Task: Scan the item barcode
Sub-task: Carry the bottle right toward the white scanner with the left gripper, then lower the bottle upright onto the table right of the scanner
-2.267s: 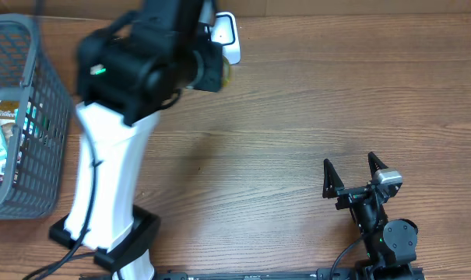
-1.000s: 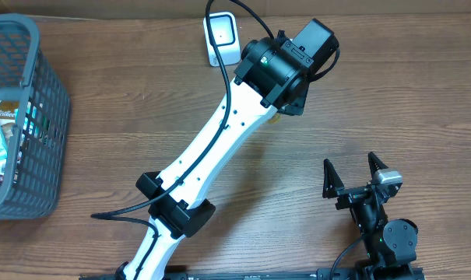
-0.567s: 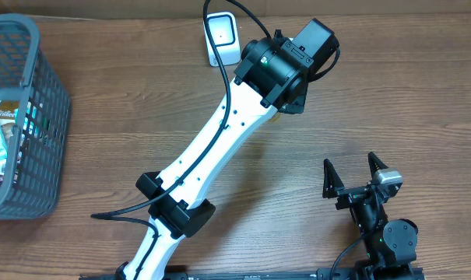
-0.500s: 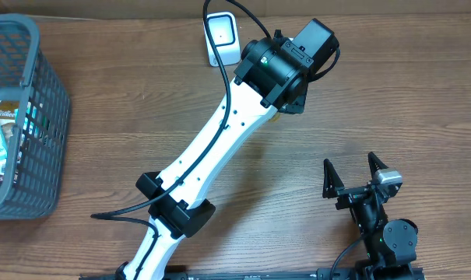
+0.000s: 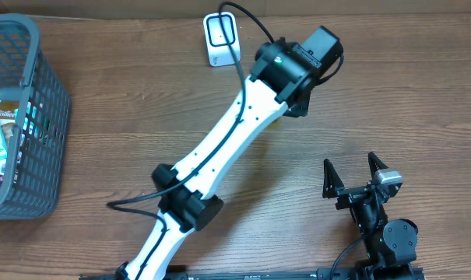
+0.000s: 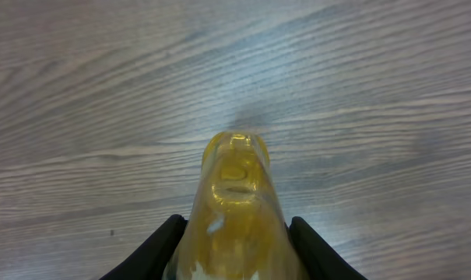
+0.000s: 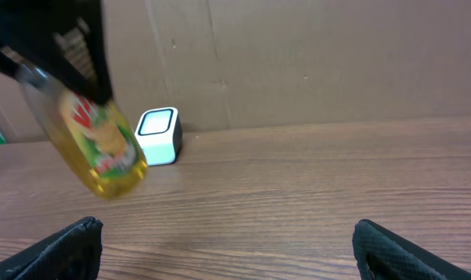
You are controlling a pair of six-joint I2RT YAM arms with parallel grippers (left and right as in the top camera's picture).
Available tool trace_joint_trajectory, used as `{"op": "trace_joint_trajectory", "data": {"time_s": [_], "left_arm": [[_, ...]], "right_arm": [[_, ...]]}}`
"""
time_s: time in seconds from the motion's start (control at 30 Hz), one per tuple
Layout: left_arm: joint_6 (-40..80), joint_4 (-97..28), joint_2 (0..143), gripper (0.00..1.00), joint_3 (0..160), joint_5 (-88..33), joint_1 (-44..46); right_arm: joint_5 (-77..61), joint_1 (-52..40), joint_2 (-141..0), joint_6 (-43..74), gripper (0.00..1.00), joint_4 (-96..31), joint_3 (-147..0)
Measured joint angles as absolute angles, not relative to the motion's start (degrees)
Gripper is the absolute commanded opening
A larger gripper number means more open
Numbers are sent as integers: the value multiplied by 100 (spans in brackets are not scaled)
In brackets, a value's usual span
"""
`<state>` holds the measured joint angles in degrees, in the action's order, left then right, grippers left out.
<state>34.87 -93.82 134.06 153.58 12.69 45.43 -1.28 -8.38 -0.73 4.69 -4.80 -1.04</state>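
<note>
Left fingers [image 6: 159,247] are clamping the bottle [image 6: 235,210] from both sides, part-closed around its body. Right fingers [image 5: 328,177] are standing wide apart, holding nothing, well above the counter's near edge. Bottle is hanging tilted above the counter [image 5: 391,101], near the scanner [image 5: 220,39] and to its right (label is showing in the right wrist view, so it likely needs turning toward the scanner window). Open counter is lying right of the arm. Basket [image 5: 52,101] is sitting well apart at the left edge.
</note>
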Motion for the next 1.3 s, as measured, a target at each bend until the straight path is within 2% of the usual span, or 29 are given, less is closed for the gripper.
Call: {"op": "trace_joint_trajectory", "data": {"time_s": [0.33, 0.67, 1.3], "left_arm": [[3520, -9129, 13843, 13, 15334, 1197, 4770], [4104, -9126, 14202, 12, 15334, 963, 4803], [4254, -8829, 14252, 9, 15334, 812, 4880]], "right_arm": [[-128, -838, -73, 467, 100, -480, -104], [-128, -838, -73, 467, 100, -482, -104], [-130, -838, -73, 467, 100, -482, -104]]}}
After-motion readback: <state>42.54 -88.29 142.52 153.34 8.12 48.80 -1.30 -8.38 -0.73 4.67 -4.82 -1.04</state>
